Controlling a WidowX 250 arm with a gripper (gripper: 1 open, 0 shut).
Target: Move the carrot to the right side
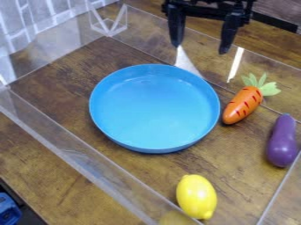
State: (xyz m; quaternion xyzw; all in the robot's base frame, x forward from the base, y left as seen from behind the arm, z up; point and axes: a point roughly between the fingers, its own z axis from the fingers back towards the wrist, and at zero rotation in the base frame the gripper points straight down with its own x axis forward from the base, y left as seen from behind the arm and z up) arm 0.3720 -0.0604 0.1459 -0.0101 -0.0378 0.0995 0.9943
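Note:
The orange carrot (245,103) with its pale-green top lies on the wooden table, just right of the blue plate (154,108). My gripper (201,41) hangs open near the top of the view, above and to the left of the carrot, well apart from it. Its two dark fingers (177,31) point down with nothing between them.
A purple eggplant (281,141) lies at the right edge, below the carrot. A yellow lemon (196,195) sits near the bottom. Clear plastic walls (47,132) ring the work area on the left and front.

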